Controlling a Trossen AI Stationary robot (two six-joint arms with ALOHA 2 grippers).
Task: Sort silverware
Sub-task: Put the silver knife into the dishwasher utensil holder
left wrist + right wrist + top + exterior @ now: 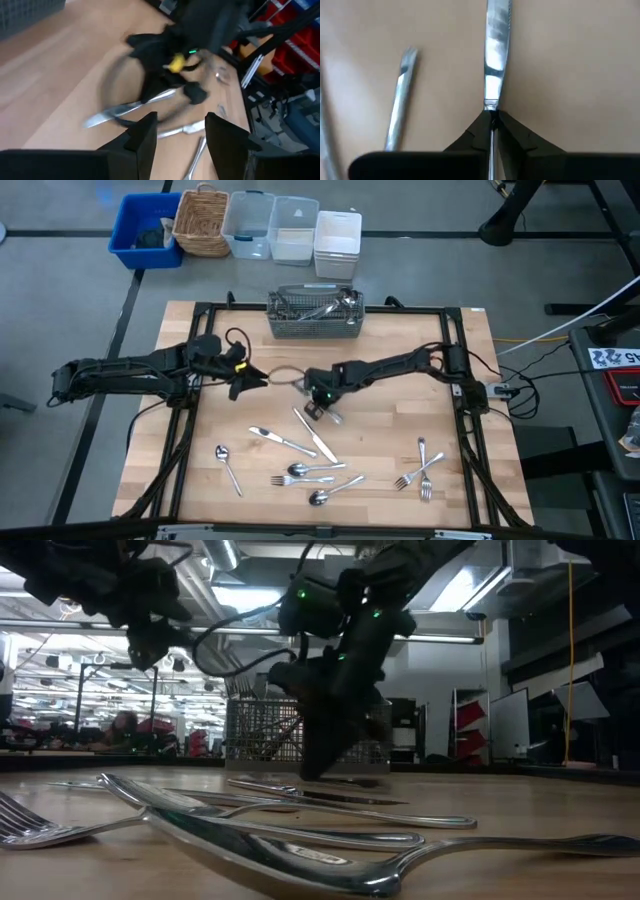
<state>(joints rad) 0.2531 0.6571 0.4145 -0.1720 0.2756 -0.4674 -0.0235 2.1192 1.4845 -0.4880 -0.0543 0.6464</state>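
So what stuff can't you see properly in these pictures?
- Pieces inside the wire basket: high view, too small and tangled to count or name.
- Handle of the knife: right wrist view, hidden between the closed fingers of the right gripper.
- Right gripper's tip: low view, dark and blurred against the basket.
- Knife under the right arm: left wrist view, smeared by blur, beyond the open left gripper.

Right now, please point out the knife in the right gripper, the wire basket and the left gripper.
knife (495, 55), right wrist view, on its blade.
wire basket (314, 326), high view, on its front wall.
left gripper (180, 134), left wrist view, between its open fingertips.
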